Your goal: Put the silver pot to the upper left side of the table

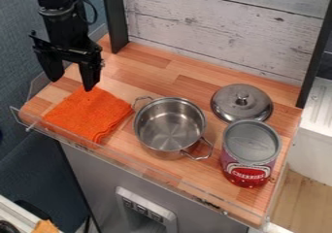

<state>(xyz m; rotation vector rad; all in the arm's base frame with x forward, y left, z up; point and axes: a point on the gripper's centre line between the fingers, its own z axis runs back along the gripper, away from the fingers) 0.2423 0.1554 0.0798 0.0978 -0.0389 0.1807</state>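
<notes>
Hanging at the upper left of the camera view, the black gripper (pixel 72 85) is seen with its jaws spread wide apart and nothing grasped between them. One fingertip is seen close to the far corner of a folded orange cloth (pixel 89 114); whether the cloth is touched cannot be told. The silver pot (pixel 170 127) is placed upright and uncovered near the middle of the wooden tabletop (pixel 162 64), just beside the cloth, with one loop handle pointed toward the cloth and the other toward the front right. At the right, a silver lid (pixel 241 103) is laid flat with its knob up, and a red can (pixel 252 154) is stood in front of it. The tabletop is edged along the front by a clear rail (pixel 129 160) and backed by whitish wooden planks (pixel 214 28).
</notes>
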